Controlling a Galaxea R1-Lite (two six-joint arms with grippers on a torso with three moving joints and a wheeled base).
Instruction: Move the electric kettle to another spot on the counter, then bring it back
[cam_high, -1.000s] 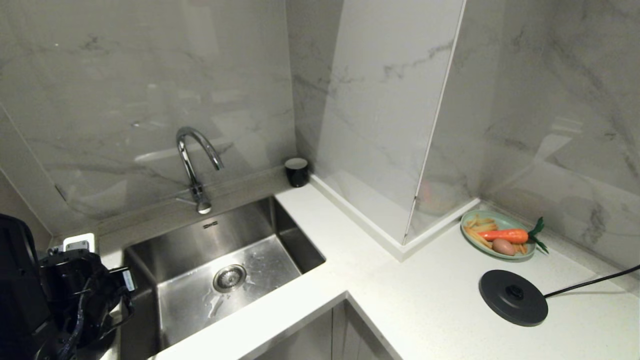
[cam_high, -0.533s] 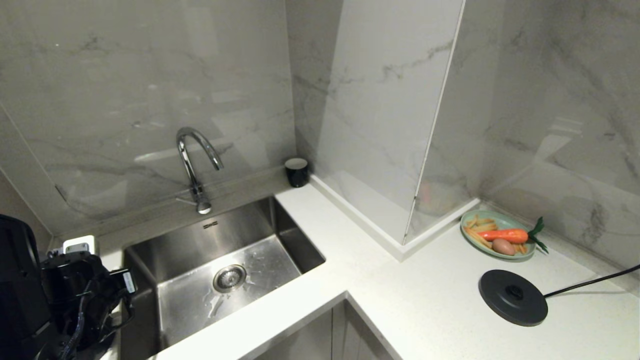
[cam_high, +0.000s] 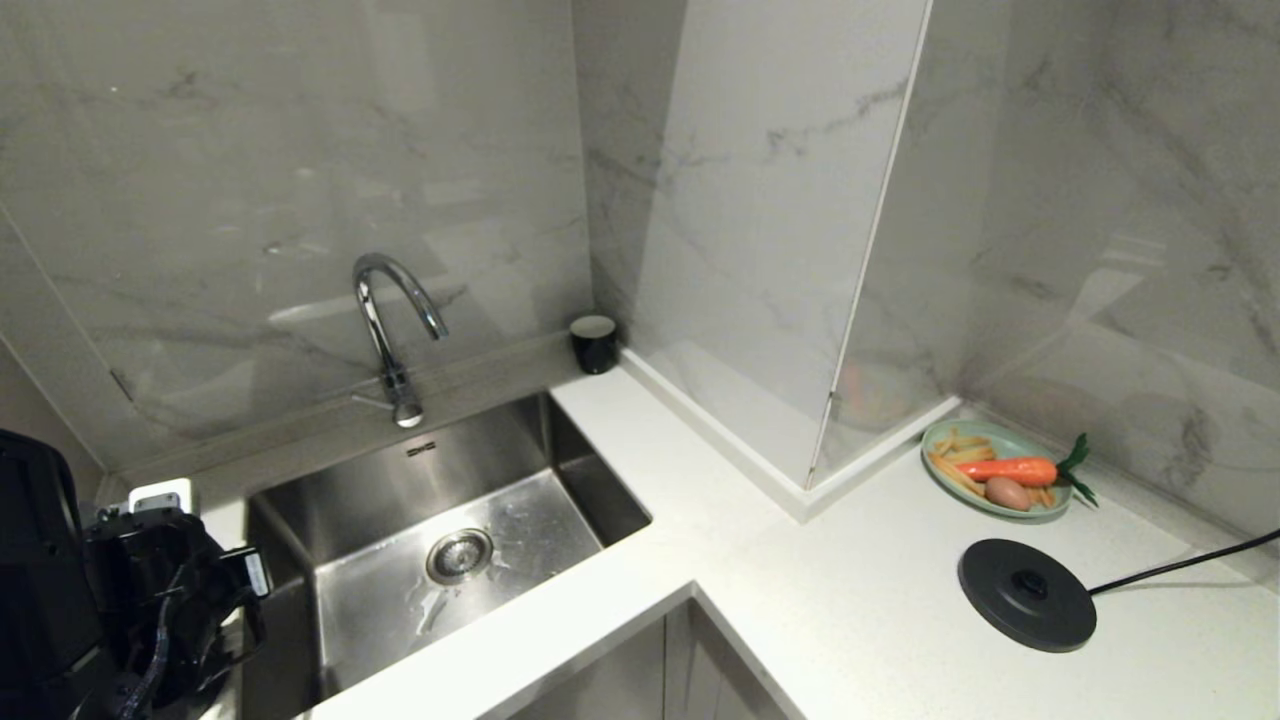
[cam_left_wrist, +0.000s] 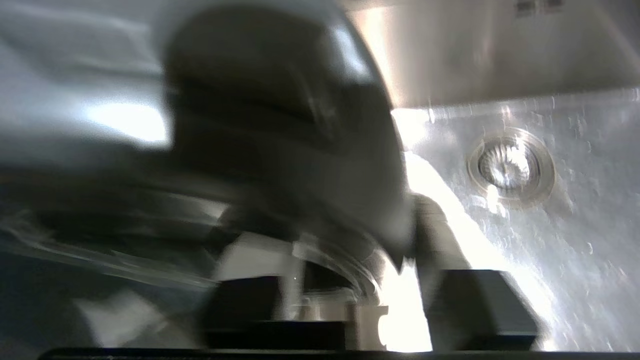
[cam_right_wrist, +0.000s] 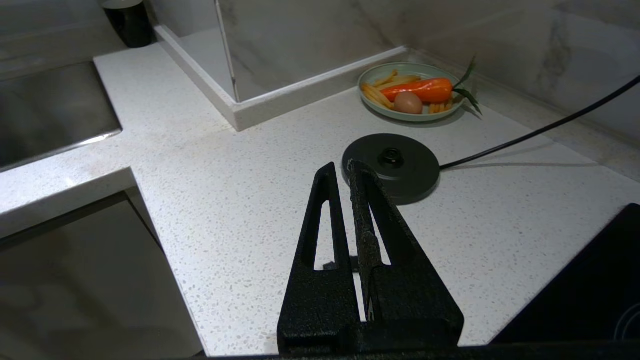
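Head view: the electric kettle (cam_high: 35, 570) stands at the far left edge, left of the sink (cam_high: 440, 540), with the left gripper (cam_high: 120, 610) right beside it; the base disc (cam_high: 1027, 594) lies well apart on the counter (cam_high: 800, 600).

Left wrist view: blurred — kettle fills it; whether the fingers clamp it I cannot tell.

Right wrist view: right gripper (cam_right_wrist: 345, 167) pressed together above the counter — holding nothing.

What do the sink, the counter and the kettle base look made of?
Sink: brushed stainless steel, going by its grey metallic sheen. Counter: white stone or composite, judging by the fine dark speckles. Kettle base: probably matte black plastic, with dull, even reflections.
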